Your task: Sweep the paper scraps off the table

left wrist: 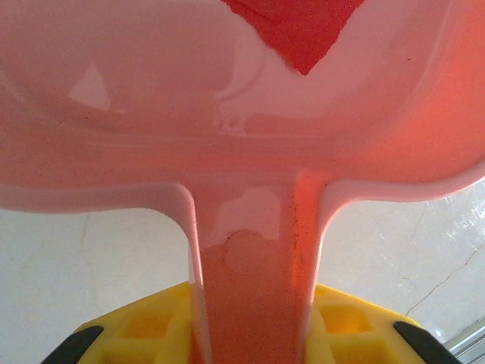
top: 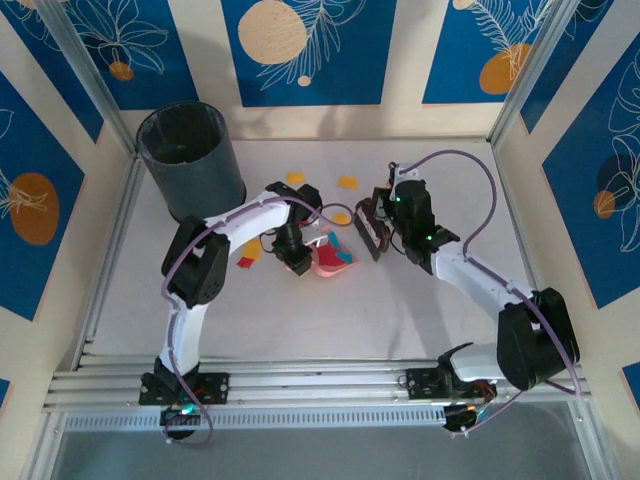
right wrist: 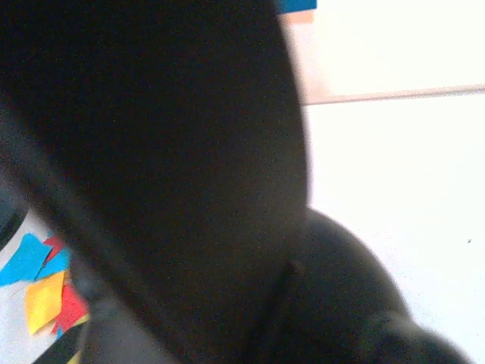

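Top view: my left gripper [top: 301, 261] clamps the pan [top: 336, 260] at mid-table [top: 400, 320]. My right gripper [top: 383, 230], partly open, holds the brush [top: 371, 238] at the pan's 3 o'clock. Several scraps [top: 347, 183] lie loose at its 12 and 9 o'clock (sweeping unfinished).

Left wrist: fingers [left wrist: 144, 330] pinch the handle [left wrist: 254, 288], and a red scrap [left wrist: 299, 30] is already collected.

Right wrist: more scraps at 7 o'clock.
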You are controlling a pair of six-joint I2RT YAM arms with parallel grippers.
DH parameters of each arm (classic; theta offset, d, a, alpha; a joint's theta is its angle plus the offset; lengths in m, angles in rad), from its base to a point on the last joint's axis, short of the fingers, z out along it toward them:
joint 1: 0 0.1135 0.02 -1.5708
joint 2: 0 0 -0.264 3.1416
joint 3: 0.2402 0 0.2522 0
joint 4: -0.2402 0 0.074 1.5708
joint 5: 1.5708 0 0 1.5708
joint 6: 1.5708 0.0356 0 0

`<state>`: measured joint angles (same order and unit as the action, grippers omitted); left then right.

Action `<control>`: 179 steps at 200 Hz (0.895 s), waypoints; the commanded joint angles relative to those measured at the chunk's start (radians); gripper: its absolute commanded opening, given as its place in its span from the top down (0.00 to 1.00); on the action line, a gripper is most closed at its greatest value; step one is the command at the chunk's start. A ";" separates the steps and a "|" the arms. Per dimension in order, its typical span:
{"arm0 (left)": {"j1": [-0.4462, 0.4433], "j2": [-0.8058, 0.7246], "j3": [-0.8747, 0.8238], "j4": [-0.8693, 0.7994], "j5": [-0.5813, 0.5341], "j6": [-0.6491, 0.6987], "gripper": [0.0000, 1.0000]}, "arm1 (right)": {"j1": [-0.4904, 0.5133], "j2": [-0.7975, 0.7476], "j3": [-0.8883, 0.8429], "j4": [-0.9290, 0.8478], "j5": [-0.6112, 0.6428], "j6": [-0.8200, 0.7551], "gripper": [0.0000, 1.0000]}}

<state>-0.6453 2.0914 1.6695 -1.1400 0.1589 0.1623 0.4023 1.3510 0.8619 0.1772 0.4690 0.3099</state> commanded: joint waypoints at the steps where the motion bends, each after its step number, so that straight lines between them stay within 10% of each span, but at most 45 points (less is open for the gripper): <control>1: 0.020 -0.034 -0.009 -0.023 -0.023 -0.026 1.00 | -0.024 0.051 0.075 0.098 -0.015 -0.051 1.00; 179: 0.067 0.015 0.061 -0.050 0.019 -0.034 1.00 | 0.009 0.379 0.319 0.038 -0.163 -0.245 1.00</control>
<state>-0.5930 2.0888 1.6974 -1.1458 0.1558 0.1364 0.4004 1.7119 1.1584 0.2382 0.3470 0.1005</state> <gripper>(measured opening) 0.261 0.269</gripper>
